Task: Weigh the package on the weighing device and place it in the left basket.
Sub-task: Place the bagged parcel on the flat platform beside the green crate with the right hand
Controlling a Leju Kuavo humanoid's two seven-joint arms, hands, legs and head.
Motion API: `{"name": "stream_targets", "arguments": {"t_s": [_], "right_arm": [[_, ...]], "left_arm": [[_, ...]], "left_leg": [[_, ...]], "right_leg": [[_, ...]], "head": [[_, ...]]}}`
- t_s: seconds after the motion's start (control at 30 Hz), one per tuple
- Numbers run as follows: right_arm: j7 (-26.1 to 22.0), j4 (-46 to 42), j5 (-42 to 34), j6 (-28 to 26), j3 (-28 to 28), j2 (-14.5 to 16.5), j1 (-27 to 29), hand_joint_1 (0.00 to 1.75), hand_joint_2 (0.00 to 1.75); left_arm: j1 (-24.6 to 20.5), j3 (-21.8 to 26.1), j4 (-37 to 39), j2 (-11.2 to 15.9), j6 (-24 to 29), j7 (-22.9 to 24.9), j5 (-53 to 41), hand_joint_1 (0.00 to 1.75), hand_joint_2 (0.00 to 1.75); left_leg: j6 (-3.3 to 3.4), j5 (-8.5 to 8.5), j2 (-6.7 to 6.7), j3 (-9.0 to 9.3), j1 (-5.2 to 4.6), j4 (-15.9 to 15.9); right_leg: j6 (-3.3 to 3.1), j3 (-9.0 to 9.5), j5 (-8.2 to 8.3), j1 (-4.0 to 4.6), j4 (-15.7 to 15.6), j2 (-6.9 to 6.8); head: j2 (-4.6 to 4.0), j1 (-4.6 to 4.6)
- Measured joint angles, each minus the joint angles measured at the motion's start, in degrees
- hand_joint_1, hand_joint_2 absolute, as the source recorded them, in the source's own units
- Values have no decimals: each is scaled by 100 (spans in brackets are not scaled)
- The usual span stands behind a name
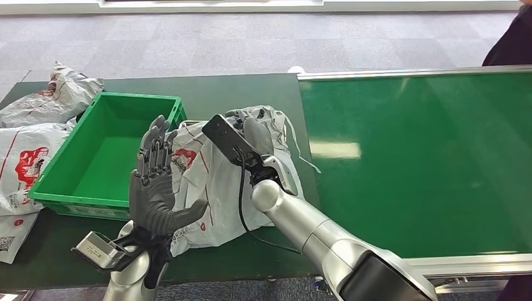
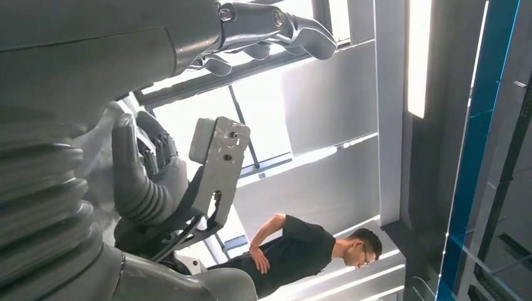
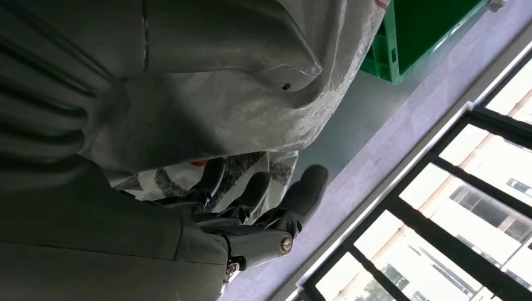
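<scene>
A white plastic package (image 1: pixel 219 182) with red print sits on the dark green table, just right of the green basket (image 1: pixel 63 194). My left hand (image 1: pixel 154 182) stands upright with fingers spread, its palm and thumb free. From the right, my right hand (image 1: pixel 254 135) lies over the top of the package and is open. In the right wrist view its dark fingers (image 3: pixel 301 188) lie against the printed plastic of the package (image 3: pixel 339 69), near the basket (image 3: pixel 426 31). Whatever lies under the package is hidden.
Two more white packages (image 1: pixel 56 97) (image 1: pixel 22 163) lie left of the basket. A green conveyor belt (image 1: pixel 426 163) runs along the right. A person in dark clothes (image 1: pixel 511 41) stands at the far right; the left wrist view shows a person (image 2: pixel 301 251) too.
</scene>
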Motion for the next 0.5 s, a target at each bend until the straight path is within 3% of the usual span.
{"name": "stream_targets", "arguments": {"t_s": [0.37, 0.5], "right_arm": [[-76, 573, 338, -447, 67, -2, -228, 0, 0], [-18, 573, 1491, -707, -73, -11, -186, 0, 0]], "left_arm": [[-19, 0, 0, 20, -58, 2, 0, 0, 175], [-20, 0, 3, 25, -62, 7, -15, 0, 175]], "left_leg": [[0, 0, 2, 0, 1, 0], [0, 0, 2, 0, 1, 0]], "right_leg": [[-1, -4, 1, 1, 0, 1], [-1, -4, 1, 1, 0, 2]], "head": [[0, 0], [0, -2]]}}
